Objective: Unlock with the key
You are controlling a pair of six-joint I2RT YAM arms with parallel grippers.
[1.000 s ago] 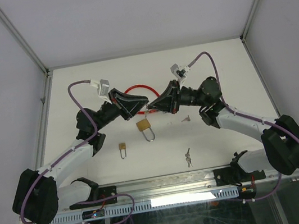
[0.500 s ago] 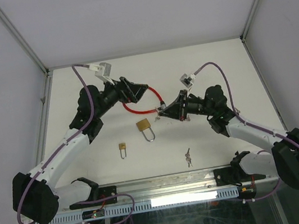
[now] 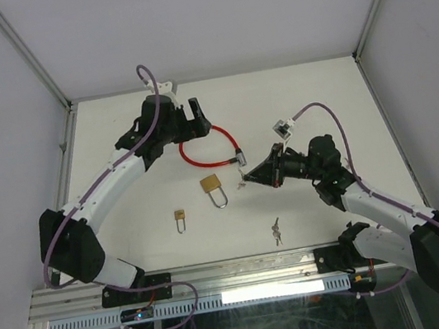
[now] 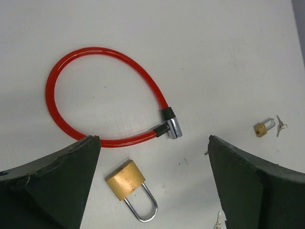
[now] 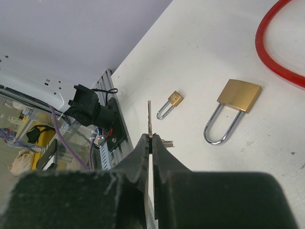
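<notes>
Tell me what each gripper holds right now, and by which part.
Right gripper pinches a key by its head end, blade sticking out past the fingertips. Left gripper is open and holds nothing, above the red cable lock.

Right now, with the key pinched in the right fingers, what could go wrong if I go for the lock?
1. The left fingers hang open above the red cable lock, so nothing holds it; a push from the key may just slide it away.
2. The right fingers pinch the key by a thin edge; it could twist or slip on contact.
3. A large padlock and a small padlock lie nearby; the key may fit one of those instead.
</notes>
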